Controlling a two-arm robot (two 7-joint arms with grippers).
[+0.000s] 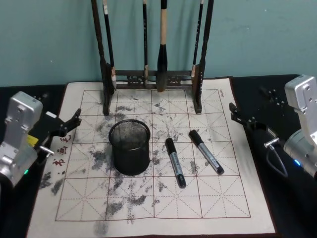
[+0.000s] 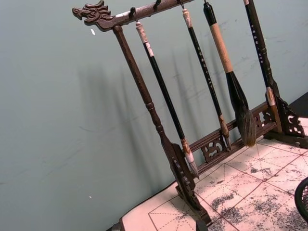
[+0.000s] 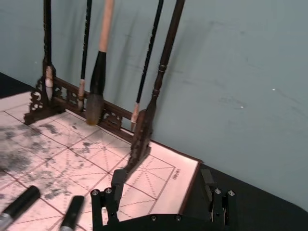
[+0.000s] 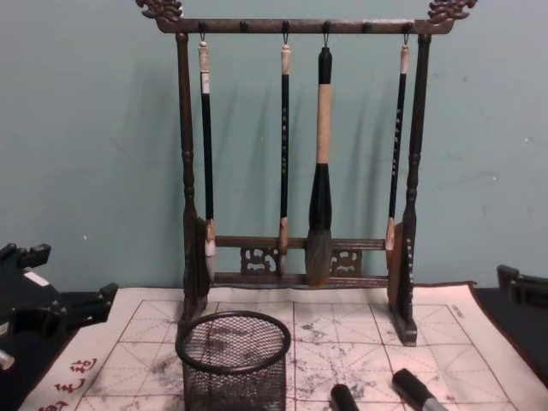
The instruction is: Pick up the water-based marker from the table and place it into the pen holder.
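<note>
The pen holder (image 1: 130, 147), a black wire-mesh cup, stands upright on the ink-stained grid mat, left of centre; it also shows in the chest view (image 4: 233, 360). Two black markers with grey barrels lie flat to its right: one (image 1: 175, 161) close by, the other (image 1: 206, 151) farther right. Their black caps show in the right wrist view (image 3: 19, 204) (image 3: 72, 211). My left gripper (image 1: 69, 125) hovers open at the mat's left edge, empty. My right gripper (image 1: 237, 115) rests open at the mat's right edge, with its fingers (image 3: 115, 185) spread wide and nothing between them.
A tall dark wooden brush rack (image 1: 153, 75) with several hanging brushes stands at the back of the mat (image 1: 223, 198), against a teal wall. The table around the mat is black. Bare mat lies in front of the cup and markers.
</note>
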